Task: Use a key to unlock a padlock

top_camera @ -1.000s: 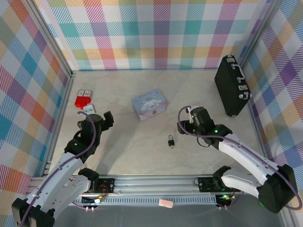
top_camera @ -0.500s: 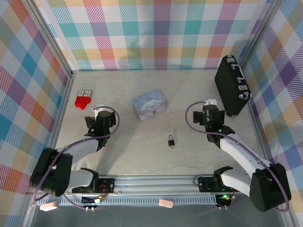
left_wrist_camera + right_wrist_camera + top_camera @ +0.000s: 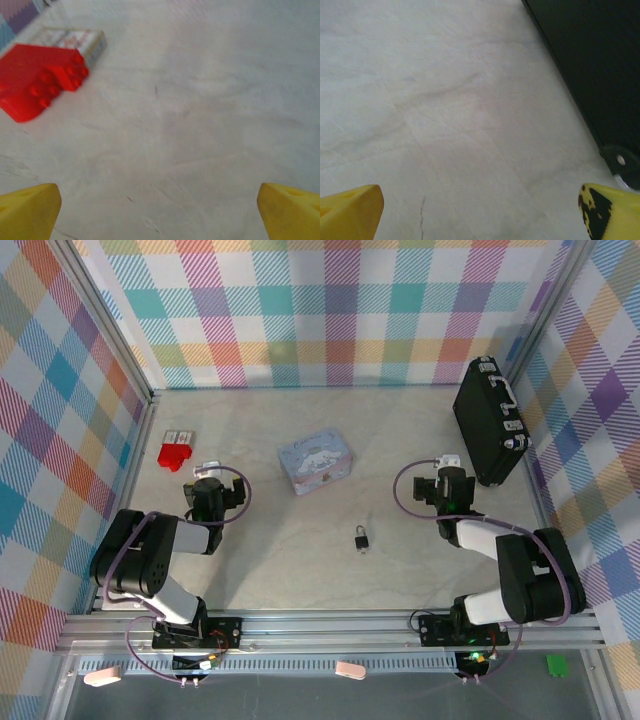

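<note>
**Top view, with both wrist views.** The padlock [image 3: 361, 537] lies on the bench [image 3: 290, 560] at lower centre of the frame, well apart from both arms. The key cannot be told apart from it. The left pincer [image 3: 160, 215] and right pincer [image 3: 480, 215] stand fully open over bare bench, each holding nothing.

**Likely hazards:**
- The lock is tiny, so wide jaws closing off-centre could shove or spin it rather than seize it.
- An unsteadied body would turn with the key.
- The right pincer sits near the black case [image 3: 590, 65], at right of the frame, and a swing could strike it.
</note>
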`<action>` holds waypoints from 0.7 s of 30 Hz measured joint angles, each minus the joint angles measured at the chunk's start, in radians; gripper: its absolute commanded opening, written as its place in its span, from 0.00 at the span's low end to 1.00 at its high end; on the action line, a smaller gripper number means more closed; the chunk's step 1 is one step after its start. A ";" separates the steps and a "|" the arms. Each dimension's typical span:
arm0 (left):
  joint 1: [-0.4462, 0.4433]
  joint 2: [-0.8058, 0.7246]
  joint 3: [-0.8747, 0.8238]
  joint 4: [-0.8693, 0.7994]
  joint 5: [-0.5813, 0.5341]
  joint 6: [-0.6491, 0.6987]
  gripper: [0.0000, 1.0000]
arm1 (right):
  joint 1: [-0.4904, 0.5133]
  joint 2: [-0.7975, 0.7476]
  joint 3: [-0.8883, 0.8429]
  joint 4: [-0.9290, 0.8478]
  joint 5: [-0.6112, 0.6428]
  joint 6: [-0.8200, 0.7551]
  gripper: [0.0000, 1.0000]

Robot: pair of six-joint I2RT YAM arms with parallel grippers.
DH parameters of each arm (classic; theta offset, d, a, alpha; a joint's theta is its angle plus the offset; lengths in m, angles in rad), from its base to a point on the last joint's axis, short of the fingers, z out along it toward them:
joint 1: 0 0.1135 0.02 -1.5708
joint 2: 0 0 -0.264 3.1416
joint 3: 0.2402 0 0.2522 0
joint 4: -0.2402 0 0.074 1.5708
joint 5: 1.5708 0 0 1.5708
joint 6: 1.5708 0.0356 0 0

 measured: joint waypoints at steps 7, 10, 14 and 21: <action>0.037 0.005 0.019 0.006 0.074 -0.006 1.00 | -0.111 0.117 -0.024 0.237 -0.208 0.005 0.99; 0.037 0.005 0.019 0.005 0.090 -0.006 1.00 | -0.134 0.135 -0.031 0.251 -0.262 0.010 0.99; 0.037 0.005 0.019 0.005 0.094 -0.006 1.00 | -0.137 0.135 -0.031 0.280 -0.298 0.016 0.99; 0.037 0.005 0.019 0.005 0.099 -0.008 1.00 | -0.137 0.135 -0.031 0.295 -0.314 0.023 0.99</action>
